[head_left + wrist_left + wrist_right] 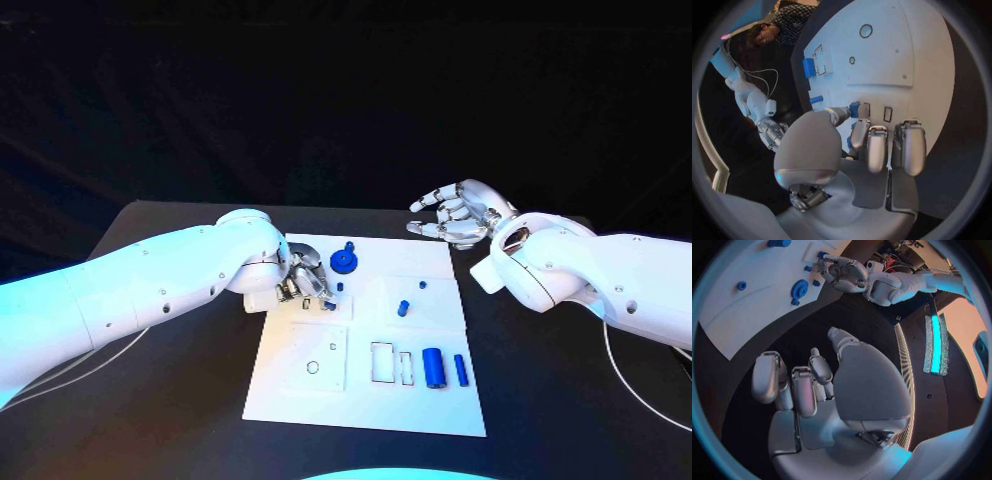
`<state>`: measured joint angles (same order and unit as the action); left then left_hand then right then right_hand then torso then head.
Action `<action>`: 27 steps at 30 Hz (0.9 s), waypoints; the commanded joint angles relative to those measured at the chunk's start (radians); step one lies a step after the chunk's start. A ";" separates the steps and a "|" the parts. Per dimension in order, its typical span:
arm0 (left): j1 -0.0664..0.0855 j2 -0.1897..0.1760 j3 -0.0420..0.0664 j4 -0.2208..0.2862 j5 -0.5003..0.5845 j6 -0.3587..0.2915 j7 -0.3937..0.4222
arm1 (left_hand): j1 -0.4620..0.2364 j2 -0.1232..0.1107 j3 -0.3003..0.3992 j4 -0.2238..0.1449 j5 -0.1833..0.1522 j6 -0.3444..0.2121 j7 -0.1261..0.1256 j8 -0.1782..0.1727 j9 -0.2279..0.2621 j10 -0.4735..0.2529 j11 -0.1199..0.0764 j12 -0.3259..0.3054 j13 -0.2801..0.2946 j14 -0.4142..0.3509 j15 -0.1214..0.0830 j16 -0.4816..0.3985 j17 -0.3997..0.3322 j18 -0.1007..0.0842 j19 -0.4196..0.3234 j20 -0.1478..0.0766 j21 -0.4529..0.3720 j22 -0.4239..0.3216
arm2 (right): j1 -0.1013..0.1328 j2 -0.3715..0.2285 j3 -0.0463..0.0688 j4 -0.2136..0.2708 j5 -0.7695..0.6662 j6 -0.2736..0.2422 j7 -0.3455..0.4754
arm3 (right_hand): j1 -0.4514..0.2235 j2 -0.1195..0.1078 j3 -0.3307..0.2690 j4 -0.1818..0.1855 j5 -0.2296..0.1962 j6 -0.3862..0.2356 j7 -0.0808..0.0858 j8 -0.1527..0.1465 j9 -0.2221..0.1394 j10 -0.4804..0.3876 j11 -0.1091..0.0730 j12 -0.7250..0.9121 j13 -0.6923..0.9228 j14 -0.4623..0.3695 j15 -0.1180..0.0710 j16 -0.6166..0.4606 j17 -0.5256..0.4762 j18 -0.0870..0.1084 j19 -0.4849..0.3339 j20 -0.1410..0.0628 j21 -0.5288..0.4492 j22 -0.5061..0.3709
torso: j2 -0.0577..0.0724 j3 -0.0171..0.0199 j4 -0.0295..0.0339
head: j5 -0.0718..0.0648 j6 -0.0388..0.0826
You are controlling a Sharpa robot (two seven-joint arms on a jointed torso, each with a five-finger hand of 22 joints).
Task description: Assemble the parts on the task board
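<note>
Your left hand [299,280] sits over the task board's [289,385] left edge, at about ten o'clock from the board's middle, fingers curled down above the white surface. In the left wrist view the thumb and a fingertip [859,131] close around a small blue piece [854,109] just beside two narrow slots, so you appear to be pinching it, though how firmly you cannot tell. The same piece shows in the head view as a bit of blue at the fingertips [330,304].

Your right hand [459,213] hovers off the board at about one o'clock, above the black table [562,400], palm turned down, fingers loosely curled and apart, holding nothing. The right wrist view confirms it: the fingers [803,387] are bent over bare dark tabletop.

On the board, a round blue knob [343,261] stands at twelve o'clock, near your left hand. A small blue peg [421,286] and a short blue bar [404,308] lie just right of centre. At about five o'clock a blue cylinder [433,365] and a thinner blue rod [462,370] lie side by side, close together, just beside two rectangular cut-outs [384,362]. At seven o'clock there is a raised white panel with an oval hole [315,367].
</note>
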<state>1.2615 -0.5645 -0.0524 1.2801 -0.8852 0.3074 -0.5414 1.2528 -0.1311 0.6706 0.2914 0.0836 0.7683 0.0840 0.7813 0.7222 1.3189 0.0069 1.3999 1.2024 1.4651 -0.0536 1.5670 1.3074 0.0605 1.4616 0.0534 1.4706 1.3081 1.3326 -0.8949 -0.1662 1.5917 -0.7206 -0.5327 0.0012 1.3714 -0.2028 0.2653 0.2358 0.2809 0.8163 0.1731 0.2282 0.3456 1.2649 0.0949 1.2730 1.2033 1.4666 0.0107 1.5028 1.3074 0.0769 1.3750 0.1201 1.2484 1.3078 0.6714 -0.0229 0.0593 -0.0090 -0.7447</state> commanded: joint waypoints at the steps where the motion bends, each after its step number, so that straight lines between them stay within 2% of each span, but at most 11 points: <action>1: 0.000 -0.004 0.000 0.006 0.028 0.000 0.011 | -0.017 -0.009 0.158 -0.152 0.006 0.003 -0.005 0.005 0.008 0.008 -0.001 -0.005 -0.001 0.106 -0.001 0.004 0.263 -0.009 0.001 -0.004 0.002 0.008 | -0.001 0.001 0.000 0.000 -0.011 0.017 0.003 | 0.007 0.003 0.001 0.007 0.001 0.009 0.001 0.007 -0.002 0.002 -0.006 0.006 0.001 0.058 0.003 -0.004 0.078 0.006 -0.009 0.000 -0.003 0.010 | 0.000 0.0002 0.0002 | 0.001 0.002; 6: 0.000 -0.018 0.003 0.016 0.040 -0.016 0.013 | -0.030 -0.015 0.185 -0.172 0.015 0.005 -0.004 0.009 0.020 0.010 -0.001 -0.007 -0.002 0.106 -0.001 0.004 0.263 -0.009 0.001 -0.004 0.002 0.008 | -0.001 0.000 0.000 -0.002 -0.011 0.018 0.002 | 0.007 0.003 0.001 0.007 0.001 0.009 0.001 0.007 -0.002 0.002 -0.006 0.006 0.001 0.058 0.003 -0.004 0.078 0.006 -0.009 0.000 -0.003 0.010 | -0.001 0.0008 0.0012 | 0.003 0.003; 9: 0.000 -0.027 0.005 0.023 0.043 -0.032 0.017 | -0.039 -0.022 0.203 -0.188 0.033 0.009 -0.005 0.012 0.028 0.017 -0.002 -0.005 0.005 0.106 -0.002 0.004 0.263 -0.009 0.001 -0.004 0.002 0.009 | -0.001 -0.001 0.000 -0.002 -0.011 0.018 0.002 | 0.007 0.003 0.001 0.007 0.001 0.009 0.001 0.007 -0.002 0.002 -0.006 0.006 0.001 0.058 0.003 -0.004 0.078 0.006 -0.009 0.000 -0.003 0.010 | 0.000 0.0010 0.0015 | 0.003 0.003; 11: 0.000 -0.035 0.007 0.030 0.043 -0.046 0.021 | -0.058 -0.035 0.220 -0.206 0.106 0.018 -0.006 0.017 0.040 0.024 -0.004 -0.003 0.012 0.106 -0.004 0.004 0.263 -0.009 0.000 -0.004 0.001 0.006 | -0.001 -0.001 0.000 -0.003 -0.011 0.018 0.002 | 0.007 0.003 0.001 0.007 0.001 0.009 0.001 0.007 -0.002 0.002 -0.006 0.006 0.001 0.058 0.003 -0.004 0.078 0.006 -0.009 0.000 -0.003 0.010 | 0.000 0.0009 0.0013 | 0.004 0.004; 14: 0.000 -0.045 0.008 0.039 0.039 -0.063 0.026 | -0.068 -0.040 0.225 -0.216 0.135 0.023 -0.008 0.018 0.047 0.029 -0.006 -0.001 0.017 0.106 -0.005 0.004 0.263 -0.008 0.000 -0.005 0.000 0.004 | -0.002 -0.001 0.000 -0.004 -0.011 0.018 0.001 | 0.006 0.003 0.001 0.008 0.001 0.009 0.001 0.008 -0.002 0.002 -0.007 0.006 0.000 0.058 0.003 -0.004 0.078 0.006 -0.009 -0.001 -0.004 0.010 | -0.001 0.0014 0.0022 | 0.006 0.004; 15: 0.000 -0.047 0.008 0.042 0.034 -0.068 0.028 | -0.074 -0.045 0.228 -0.223 0.168 0.030 -0.010 0.020 0.052 0.035 -0.007 0.001 0.023 0.106 -0.007 0.004 0.263 -0.009 0.000 -0.006 0.000 0.005 | -0.002 -0.001 0.000 -0.004 -0.011 0.019 0.001 | 0.006 0.003 0.001 0.008 0.001 0.009 0.001 0.008 -0.002 0.002 -0.007 0.006 0.000 0.058 0.003 -0.004 0.078 0.006 -0.009 -0.001 -0.004 0.010 | -0.001 0.0015 0.0020 | 0.007 0.004; 16: 0.000 -0.049 0.008 0.046 0.023 -0.073 0.030 | -0.077 -0.048 0.229 -0.227 0.180 0.032 -0.011 0.021 0.054 0.038 -0.008 0.003 0.026 0.106 -0.008 0.004 0.263 -0.008 0.000 -0.007 0.000 0.004 | -0.002 -0.001 0.000 -0.004 -0.011 0.019 0.001 | 0.006 0.003 0.001 0.008 0.001 0.009 0.001 0.008 -0.002 0.002 -0.007 0.006 0.000 0.058 0.003 -0.004 0.078 0.006 -0.009 -0.001 -0.004 0.010 | 0.000 0.0013 0.0015 | 0.008 0.004; 19: 0.000 -0.052 0.008 0.055 -0.018 -0.085 0.036 | -0.081 -0.050 0.231 -0.233 0.193 0.036 -0.012 0.020 0.058 0.041 -0.010 0.003 0.028 0.106 -0.009 0.004 0.263 -0.009 0.001 -0.008 0.001 0.006 | -0.002 -0.001 0.000 -0.005 -0.011 0.019 0.001 | 0.006 0.003 0.001 0.009 0.001 0.010 0.001 0.008 -0.002 0.003 -0.007 0.007 0.001 0.058 0.003 -0.004 0.078 0.006 -0.008 -0.001 -0.003 0.011 | 0.001 -0.0003 0.0006 | 0.009 0.004; 27: -0.001 -0.055 0.008 0.072 -0.103 -0.095 0.039 | -0.084 -0.054 0.234 -0.240 0.207 0.040 -0.014 0.020 0.061 0.043 -0.012 0.002 0.029 0.106 -0.010 0.004 0.263 -0.009 0.002 -0.009 0.001 0.006 | -0.003 -0.002 -0.001 -0.006 -0.011 0.021 0.000 | 0.006 0.003 0.001 0.009 0.001 0.010 0.001 0.008 -0.002 0.003 -0.007 0.007 0.001 0.058 0.003 -0.004 0.078 0.006 -0.008 -0.001 -0.003 0.011 | 0.002 -0.0002 -0.0005 | 0.011 0.000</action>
<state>1.2604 -0.6203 -0.0450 1.3471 -0.9244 0.2330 -0.5206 1.1794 -0.1827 0.7026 0.2588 0.2829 0.7908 0.0833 0.8008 0.7808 1.3567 -0.0052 1.3961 1.2311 1.4687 -0.0571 1.5670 1.3074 0.0606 1.4619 0.0531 1.4706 1.3079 1.3307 -0.8970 -0.1670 1.5859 -0.7215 -0.5277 -0.0019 1.3714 -0.2027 0.2682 0.2387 0.2809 0.8163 0.1731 0.2321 0.3456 1.2649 0.0949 1.2730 1.2029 1.4666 0.0108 1.5028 1.3081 0.0769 1.3750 0.1201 1.2485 1.3075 0.6727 -0.0228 0.0595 0.0013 -0.7424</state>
